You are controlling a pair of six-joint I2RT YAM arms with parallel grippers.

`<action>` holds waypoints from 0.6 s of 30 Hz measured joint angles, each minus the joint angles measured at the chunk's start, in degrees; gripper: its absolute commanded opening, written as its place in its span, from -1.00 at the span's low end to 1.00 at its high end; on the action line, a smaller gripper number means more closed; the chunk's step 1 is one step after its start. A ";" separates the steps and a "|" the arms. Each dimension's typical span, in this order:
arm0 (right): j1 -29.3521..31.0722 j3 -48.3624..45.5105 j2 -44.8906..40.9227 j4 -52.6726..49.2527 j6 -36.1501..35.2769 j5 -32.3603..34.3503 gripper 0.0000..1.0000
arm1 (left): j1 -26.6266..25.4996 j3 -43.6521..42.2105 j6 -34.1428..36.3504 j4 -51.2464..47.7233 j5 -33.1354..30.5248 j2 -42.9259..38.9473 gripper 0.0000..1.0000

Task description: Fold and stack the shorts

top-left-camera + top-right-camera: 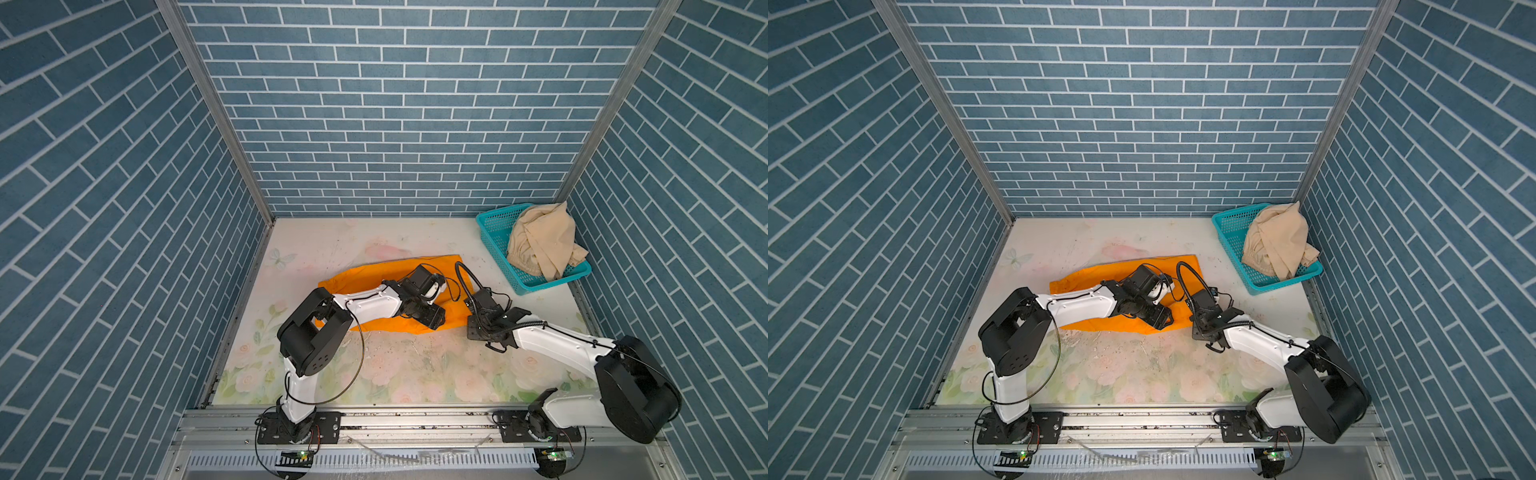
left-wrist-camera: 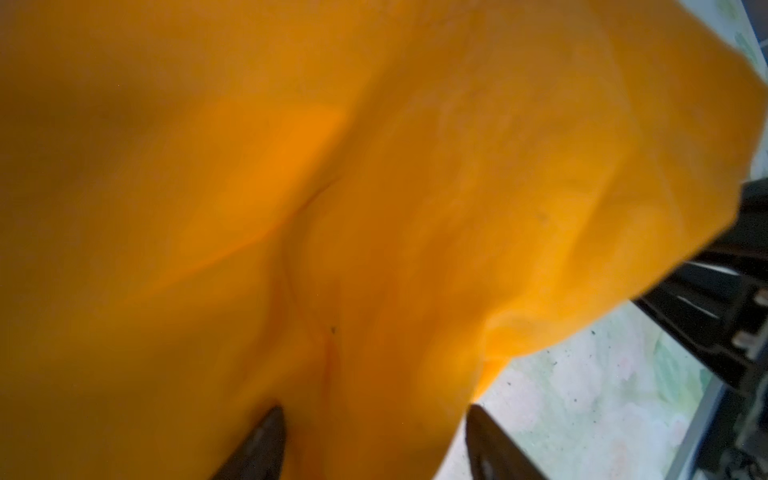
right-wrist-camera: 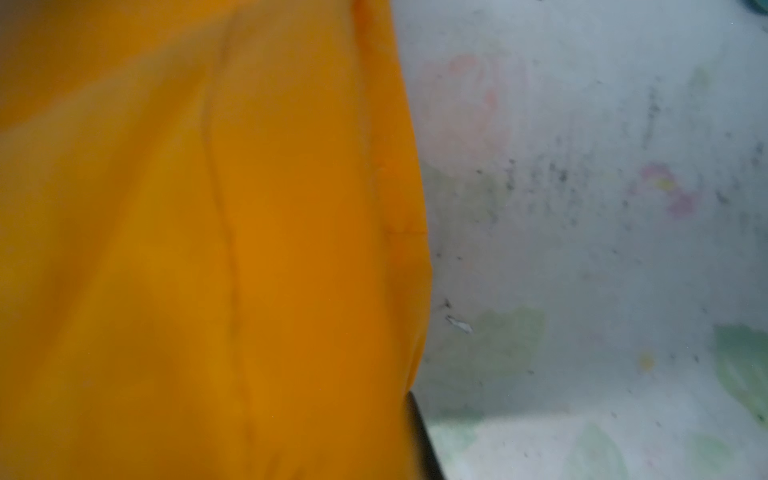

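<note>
Wide-spread left gripper (image 2: 374, 409) hangs over orange shorts (image 1: 365, 276) stretched left-to-right; right gripper (image 1: 473, 328) unreadable

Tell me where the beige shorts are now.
In both top views the beige shorts lie bunched in the teal basket at the far right corner of the table, draping over its rim, apart from the orange shorts at mid-table.
</note>
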 measured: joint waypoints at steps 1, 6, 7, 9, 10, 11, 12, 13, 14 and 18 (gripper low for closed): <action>-0.17 0.13 -0.63 -1.77 0.94 -0.09 -0.08 | -0.04 0.00 0.00 -0.09 -0.09 -0.02 0.99; -1.66 1.16 -4.70 -10.99 1.92 -0.55 0.07 | -0.07 0.22 -0.59 -2.71 -0.52 -0.55 0.99; -2.16 1.42 -5.97 -12.02 1.88 -0.74 0.14 | -0.09 0.48 -0.79 -3.98 -0.74 -1.07 0.99; -3.37 2.05 -9.25 -12.83 1.51 -1.77 0.25 | -0.09 1.27 -1.20 -6.95 -1.55 -3.21 0.99; -3.82 2.27 -10.67 -12.48 1.31 -2.43 0.28 | -0.09 1.73 -1.36 -8.24 -2.10 -4.55 0.99; -4.31 2.45 -12.00 -11.74 1.03 -3.21 0.31 | -0.07 2.36 -1.46 -9.70 -2.78 -6.36 0.99; -4.63 2.60 -12.92 -10.67 0.55 -4.11 0.31 | -0.02 2.93 -1.60 -10.82 -3.48 -8.17 0.99; -4.90 2.69 -13.27 -9.40 0.04 -5.05 0.32 | 0.11 3.45 -1.79 -11.78 -4.20 -10.10 0.99; -5.18 2.84 -13.18 -8.26 -0.42 -5.77 0.33 | 0.35 3.85 -1.99 -12.57 -4.90 -11.93 0.99; -6.99 4.13 -8.46 -4.02 -3.28 -8.22 0.32 | 3.56 3.52 -4.13 -15.06 -7.28 -18.49 0.99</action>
